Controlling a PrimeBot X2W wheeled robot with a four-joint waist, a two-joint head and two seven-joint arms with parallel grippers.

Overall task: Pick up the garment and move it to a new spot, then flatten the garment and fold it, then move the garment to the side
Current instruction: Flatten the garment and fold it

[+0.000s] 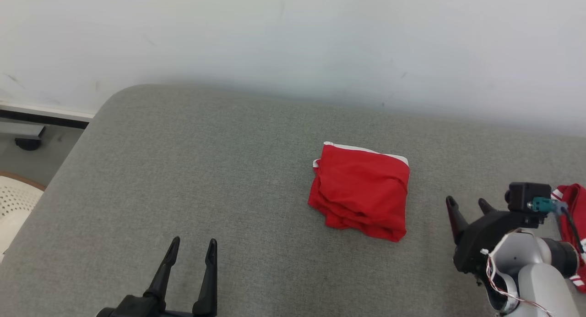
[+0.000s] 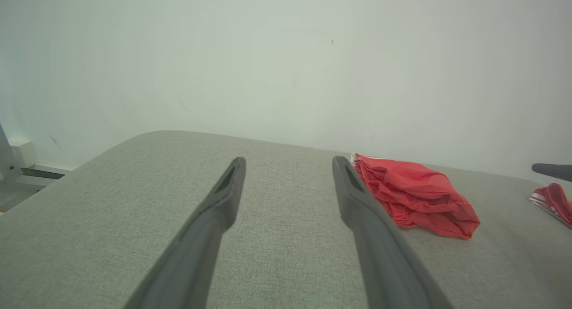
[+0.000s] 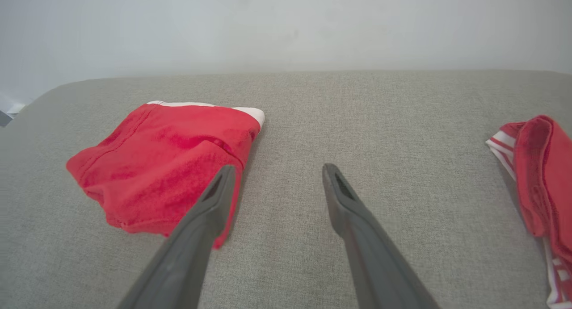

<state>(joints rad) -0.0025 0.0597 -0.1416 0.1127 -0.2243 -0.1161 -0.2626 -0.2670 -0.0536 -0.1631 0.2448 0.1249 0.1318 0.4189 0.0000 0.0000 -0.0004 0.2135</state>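
In the head view, the folded red garment (image 1: 361,193), shorts by the look of the white trim along its far edge, lies right of centre on the grey fabric-covered cushion (image 1: 206,161). The left end effector (image 1: 194,240) hovers low at the near edge with its fingers apart and empty, well apart from the garment. The right end effector (image 1: 466,200) sits near the garment's right side without touching it, fingers also spread and holding nothing. A second red garment (image 1: 572,207) with white stripes lies at the far right edge.

In the left wrist view, the left end effector (image 2: 289,160) points across bare cushion, and the folded red garment (image 2: 415,193) lies beyond its right finger.

In the right wrist view, the right end effector (image 3: 279,167) is parted over the cushion. Its left finger overlaps the near corner of the folded red garment (image 3: 165,166), though contact cannot be told here. The second red garment (image 3: 540,175) is off to the right.

The fold looks finished, so the step left is probably shifting the bundle aside. To do that well, the nearer arm should close on an edge of the bundle where it can catch every layer, carry it low so nothing falls open, and set it down clear of the striped piece.
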